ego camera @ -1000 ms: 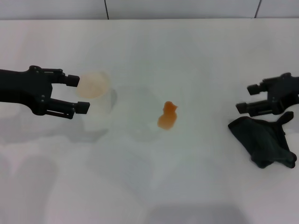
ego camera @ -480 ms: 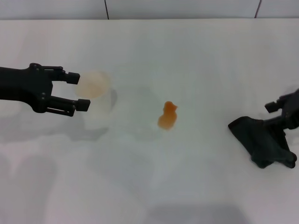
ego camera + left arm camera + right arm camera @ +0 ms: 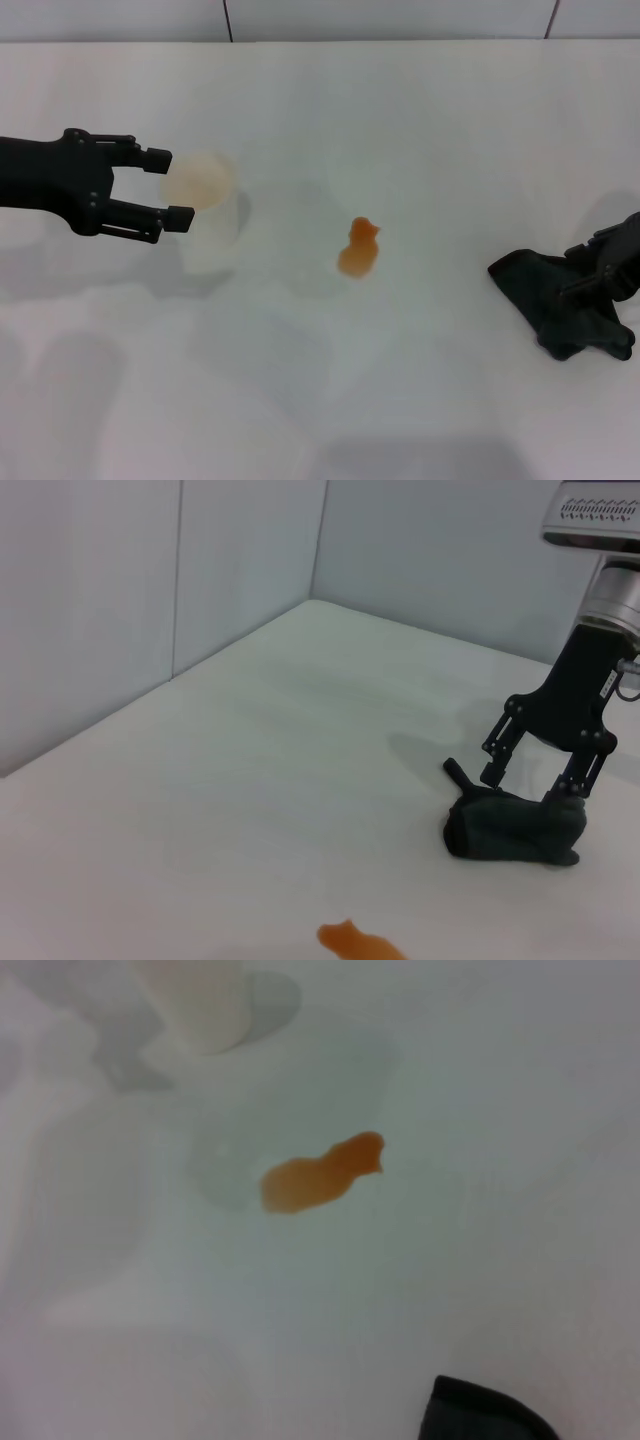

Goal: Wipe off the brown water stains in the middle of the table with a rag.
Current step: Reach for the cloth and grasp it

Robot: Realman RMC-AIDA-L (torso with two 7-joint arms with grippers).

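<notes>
Right pincer (image 3: pixel 541 780) sat at the right edge of the surface (image 3: pixel 420 130), down on the rag (image 3: pixel 560 308). In the left wrist view its fingers stood apart w/ tips straddling the top of the cloth, so it was open, not yet clamped. Rag lay in a dark bunched heap near the right edge, well apart from the stain.

Left pincer (image 3: pixel 168 186) hovered over the left part of the surface, fingers spread, just left of a white paper cup (image 3: pixel 205 212) w/o visibly squeezing it; contact can't be judged.

The brown water stains (image 3: pixel 359 250) sat roughly mid-surface, between cup and rag, nearer the cup. Blotch looked whole and wet, no smear.

Progress, as a judgement: early. Nothing wiped yet. Rag not lifted. Left to do: close on rag, carry it to the middle, rub over the blotch till gone.

View differences: head view showed the whole layout, but the right pincer was partly cut off by the picture edge, so the finger gap was hard to read there. Left wrist view gave that gap clearly, plus only a sliver of the stain. Right wrist view showed the stain's full irregular outline, the cup base and one rag corner, but none of its own fingers.
</notes>
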